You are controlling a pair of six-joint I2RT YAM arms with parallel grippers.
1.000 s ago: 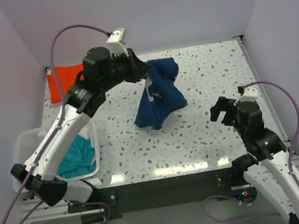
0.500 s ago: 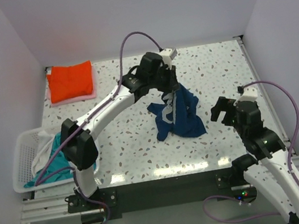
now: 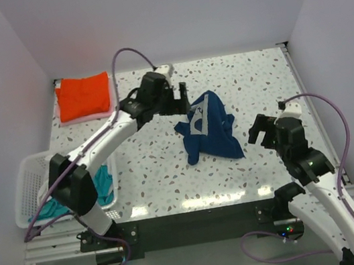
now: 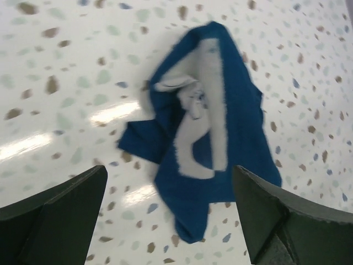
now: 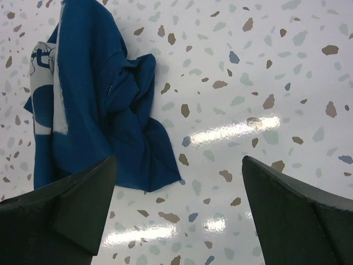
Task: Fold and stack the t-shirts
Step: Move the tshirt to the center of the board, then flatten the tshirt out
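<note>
Centrally, navy tee (image 3: 208, 127) crumpled; basket (image 3: 29, 190) left, orange tee (image 3: 84, 97) behind.

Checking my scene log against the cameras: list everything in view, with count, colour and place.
table: one, white speckled.
navy t-shirt: one, navy with pale print, crumpled at the table's middle.
orange-red t-shirt: one, orange-red, folded at the far left corner.
pink t-shirt: one, pink, edge showing under the orange-red one.
basket: one, white slatted, near left edge.
teal t-shirt: one, teal, in the basket.
left pincer: one, black, open, just left of the navy t-shirt.
right pincer: one, black, open, right of it, holding nothing.
</note>
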